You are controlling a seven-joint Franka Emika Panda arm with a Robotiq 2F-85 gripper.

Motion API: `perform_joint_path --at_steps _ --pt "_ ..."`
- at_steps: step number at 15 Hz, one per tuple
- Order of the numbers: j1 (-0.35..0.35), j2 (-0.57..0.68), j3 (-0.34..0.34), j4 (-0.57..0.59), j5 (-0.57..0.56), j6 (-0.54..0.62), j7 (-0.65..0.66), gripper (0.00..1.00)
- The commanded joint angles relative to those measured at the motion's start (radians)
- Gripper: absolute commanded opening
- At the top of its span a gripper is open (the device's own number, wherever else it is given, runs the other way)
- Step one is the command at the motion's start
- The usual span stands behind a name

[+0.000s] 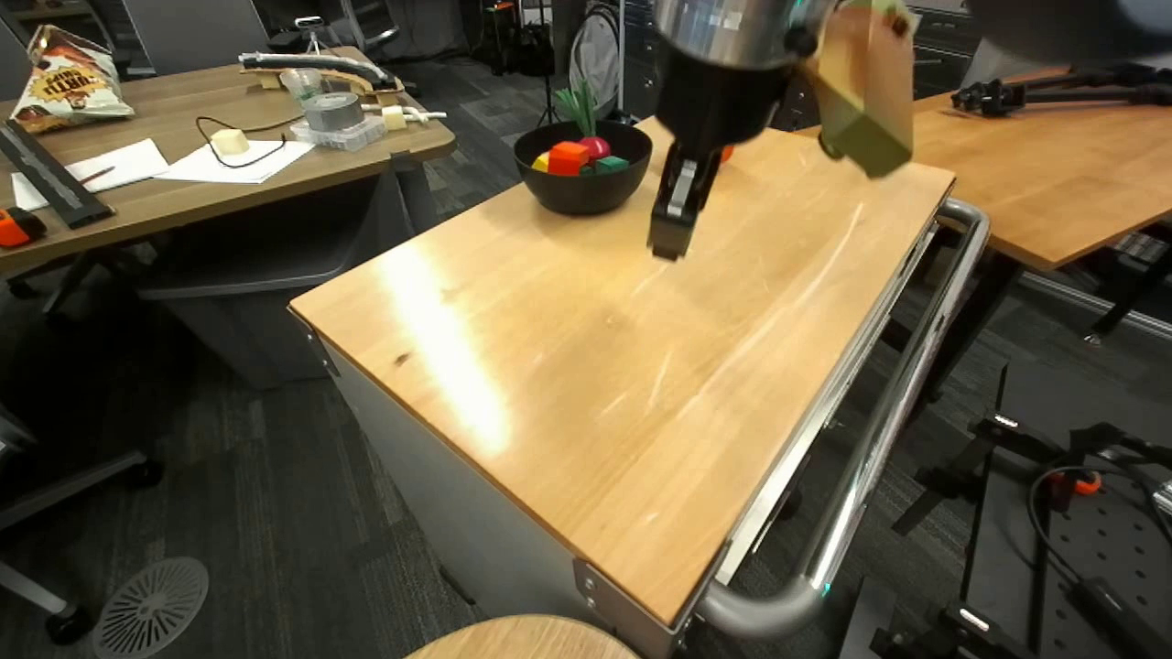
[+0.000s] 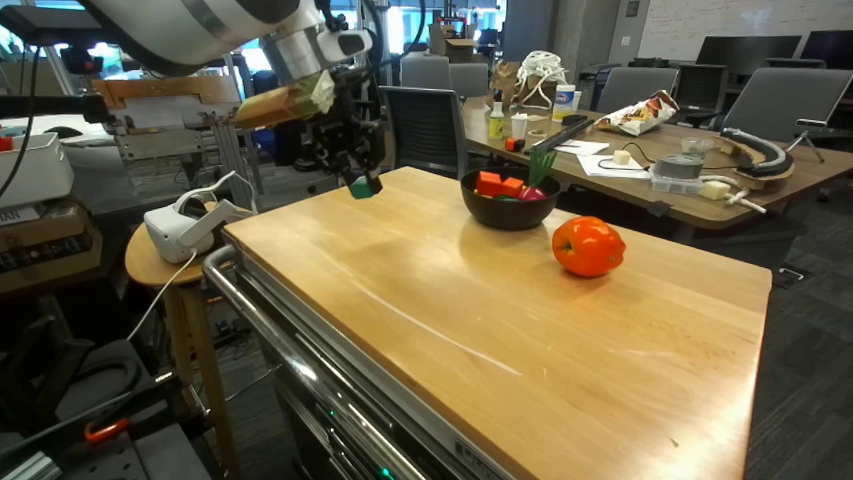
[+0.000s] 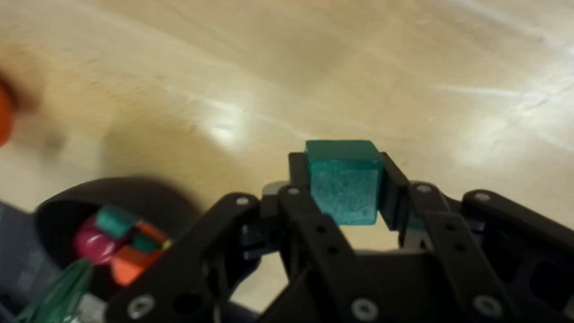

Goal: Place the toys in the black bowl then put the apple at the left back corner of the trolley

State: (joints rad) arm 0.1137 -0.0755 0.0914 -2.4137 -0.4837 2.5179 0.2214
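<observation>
One teal cube (image 3: 344, 196): we held it pinched in the Robotiq gripper (image 3: 345, 181).
Black bowl (image 2: 508, 215): we judged it best to centre above, then release low.

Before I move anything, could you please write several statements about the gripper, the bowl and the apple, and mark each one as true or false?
1. The gripper holds a teal block. True.
2. The black bowl stands on the trolley. True.
3. The bowl is empty. False: coloured blocks lie in it.
4. The apple lies inside the bowl. False: it rests on the trolley, outside the bowl.
5. A dark red fruit-shaped piece is in the bowl. True.
</observation>
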Motion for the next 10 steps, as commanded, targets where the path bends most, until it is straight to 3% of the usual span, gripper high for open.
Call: perform_joint_path --at_steps 1,4,6,10 --pt "-0.092 -0.077 -0.035 0.084 -0.136 0.014 -0.001 0.13" --pt "-0.160 0.013 -0.053 0.222 -0.278 0.117 0.043 0.13" --pt "-0.173 0.100 -0.065 0.316 -0.301 0.143 0.040 0.13" --pt "-0.150 0.262 -0.088 0.464 -0.219 0.117 -0.042 0.13"
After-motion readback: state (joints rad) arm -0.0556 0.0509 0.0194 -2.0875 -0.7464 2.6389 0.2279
